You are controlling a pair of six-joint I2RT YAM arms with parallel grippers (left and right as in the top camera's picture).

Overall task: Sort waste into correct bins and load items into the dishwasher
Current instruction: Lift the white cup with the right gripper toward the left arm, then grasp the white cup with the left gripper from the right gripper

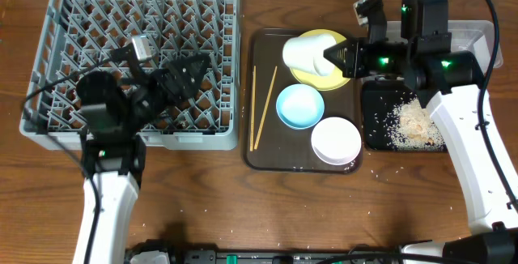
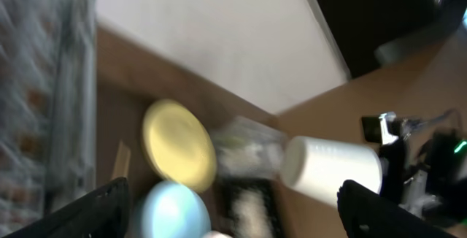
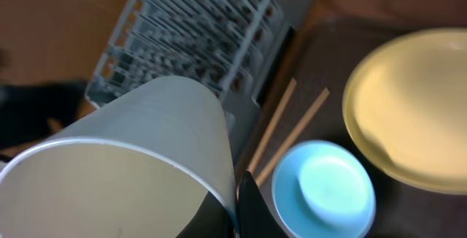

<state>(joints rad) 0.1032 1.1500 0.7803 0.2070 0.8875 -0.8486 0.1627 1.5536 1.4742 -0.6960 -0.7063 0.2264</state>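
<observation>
White and tipped onto its side, the small cup (image 1: 309, 52) hangs in the right pincer (image 1: 333, 56), which is clamped on the cup's wall near the rim. It is held in the air above the yellow plate (image 1: 322, 78), at the far end of the brown tray (image 1: 263, 146). Its long axis runs roughly left to right, base toward the grey dish rack (image 1: 121, 13) and mouth back toward the wrist (the right wrist view looks straight into the pale inside). The next move turns on that relation, I judge: the rack lies well apart to the cup's left, past the tray's edge, so the carry is a leftward sweep over the counter (image 1: 202, 207), then a handover of the cup to the left pincer. The left pincer (image 1: 193, 74) hovers over the rack itself, fingers (image 2: 106, 203) spread wide with nothing between them, so it is nearer the target but empty.
</observation>
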